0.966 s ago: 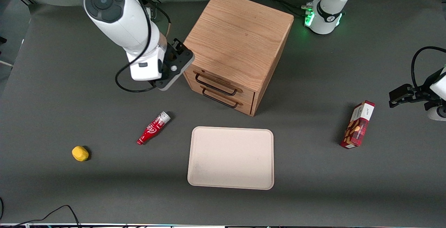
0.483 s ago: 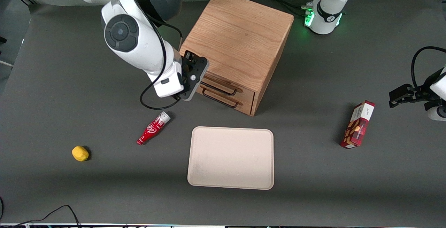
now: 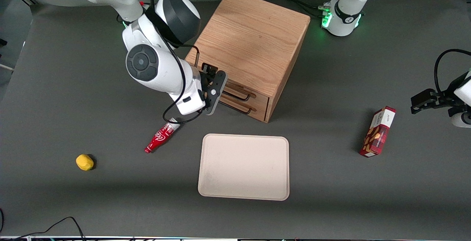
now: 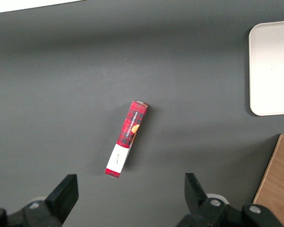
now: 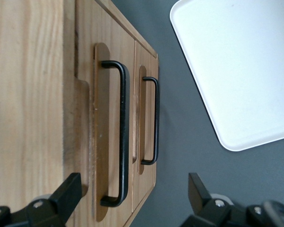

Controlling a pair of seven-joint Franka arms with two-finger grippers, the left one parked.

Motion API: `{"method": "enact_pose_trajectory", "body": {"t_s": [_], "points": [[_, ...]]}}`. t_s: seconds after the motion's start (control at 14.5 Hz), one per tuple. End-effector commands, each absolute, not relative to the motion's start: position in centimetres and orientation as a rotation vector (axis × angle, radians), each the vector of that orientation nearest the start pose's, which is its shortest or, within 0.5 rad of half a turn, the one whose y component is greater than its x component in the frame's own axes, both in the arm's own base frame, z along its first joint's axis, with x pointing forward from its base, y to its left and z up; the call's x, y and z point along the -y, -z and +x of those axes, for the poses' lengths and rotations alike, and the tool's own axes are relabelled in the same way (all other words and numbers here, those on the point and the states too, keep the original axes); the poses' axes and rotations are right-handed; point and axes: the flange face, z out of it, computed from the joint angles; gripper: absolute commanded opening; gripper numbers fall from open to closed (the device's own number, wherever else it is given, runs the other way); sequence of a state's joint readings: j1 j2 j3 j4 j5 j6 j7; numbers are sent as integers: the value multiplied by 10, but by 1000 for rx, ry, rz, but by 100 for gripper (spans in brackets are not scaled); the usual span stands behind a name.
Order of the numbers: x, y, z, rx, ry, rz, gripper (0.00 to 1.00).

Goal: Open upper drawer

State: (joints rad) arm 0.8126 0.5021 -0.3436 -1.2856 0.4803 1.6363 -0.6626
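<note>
your gripper [image 5: 130, 203] is spread wide with nothing between the fingers, the upper drawer's handle [image 5: 121, 135] just ahead of the gap. the upper drawer [image 3: 241, 90] sits shut in the cabinet [image 3: 250, 49], above its twin. since a second ago the arm has swung in from beside the cabinet to face the drawers, so you're lined up but not gripping.

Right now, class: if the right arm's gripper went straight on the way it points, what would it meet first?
Probably the upper drawer's long black wire handle. The open right gripper sits in front of the light oak cube-shaped cabinet, its fingers straddling that handle; depth is unclear.
</note>
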Motion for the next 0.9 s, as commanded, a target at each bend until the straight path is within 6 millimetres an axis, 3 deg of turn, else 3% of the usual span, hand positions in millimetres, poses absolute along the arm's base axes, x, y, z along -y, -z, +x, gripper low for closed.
{"method": "enact_pose_trajectory", "body": {"t_s": [0.0,0.21,0.83], "points": [[-397,-457,571,1477,-131,-2371,100],[-402,-441,568,1444,-159,-2348,100],[-414,-416,576,1422,-93,-2366,100]]}}
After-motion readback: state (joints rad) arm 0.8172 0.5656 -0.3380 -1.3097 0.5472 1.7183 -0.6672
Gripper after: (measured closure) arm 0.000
